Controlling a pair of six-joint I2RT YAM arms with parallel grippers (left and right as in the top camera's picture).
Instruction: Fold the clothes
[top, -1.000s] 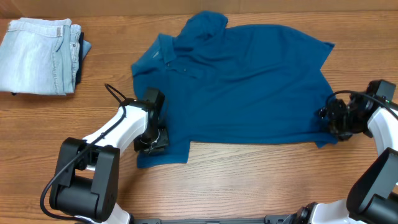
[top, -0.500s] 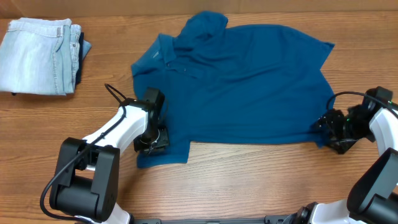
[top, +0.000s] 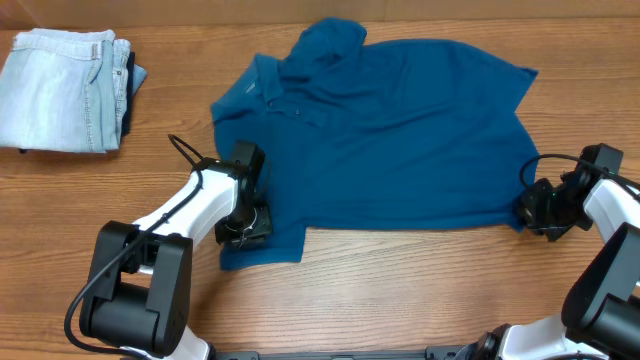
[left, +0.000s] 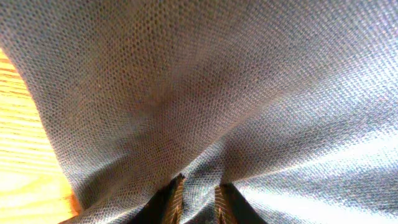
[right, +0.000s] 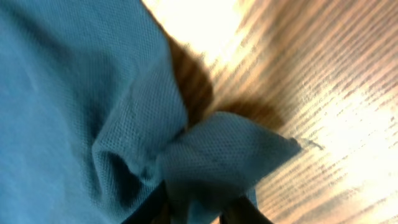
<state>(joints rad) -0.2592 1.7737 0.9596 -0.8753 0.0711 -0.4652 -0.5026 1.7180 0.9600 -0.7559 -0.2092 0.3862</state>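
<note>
A soft, limp teal polo shirt (top: 390, 130) lies spread out. The left gripper (top: 250, 222) pinches its sleeve and the right gripper (top: 533, 208) pinches a hem corner, likely sound holds for light, floppy knit.

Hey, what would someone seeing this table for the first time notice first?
A deep teal polo shirt lies spread across the middle of the wooden table. The left pincer and the right pincer are each shut on a near corner of it, with the fabric bunched in the grip. Folded pale jeans sit at the far left.
</note>
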